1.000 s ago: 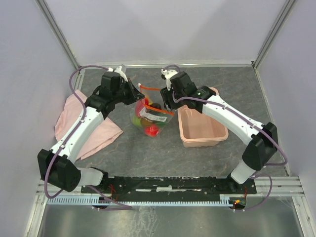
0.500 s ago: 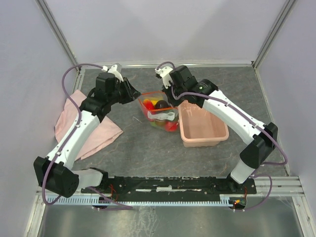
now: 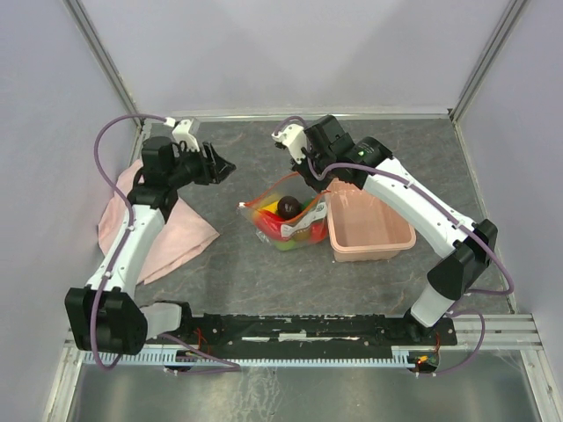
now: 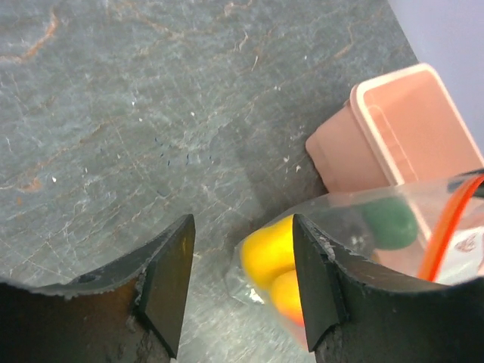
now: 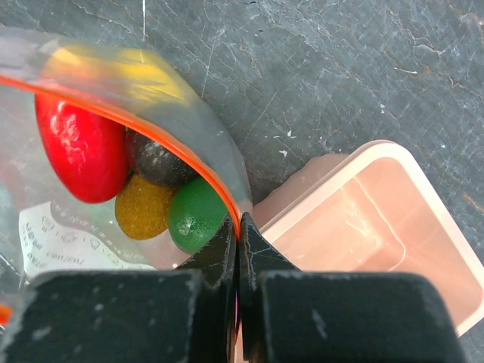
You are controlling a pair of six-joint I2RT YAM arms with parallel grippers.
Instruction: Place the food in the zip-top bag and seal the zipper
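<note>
Outermost, left of the left fingers (image 3: 220, 166) and nearer the arm's base, a cloth (image 3: 123, 224) lies on the surface (image 3: 220, 264), taking no part. Those fingers stand apart with nothing between them, hovering clear of the bag (image 3: 286, 224), which lies off their right tip. Spread like that, they look ready either to back away or to come in for a fresh hold. The bag rests on the surface between the two sets of fingers, with the food (image 5: 72, 147) inside: red, dark, yellow and green pieces bunched low. Its zipper (image 4: 445, 231) arcs above them and seems unsealed. The right fingers (image 5: 237, 231) are pinched together on the strip's end, probably to hold the mouth taut for closing. Just beyond them, hard beside the bag, sits the bin (image 5: 363, 227).
</note>
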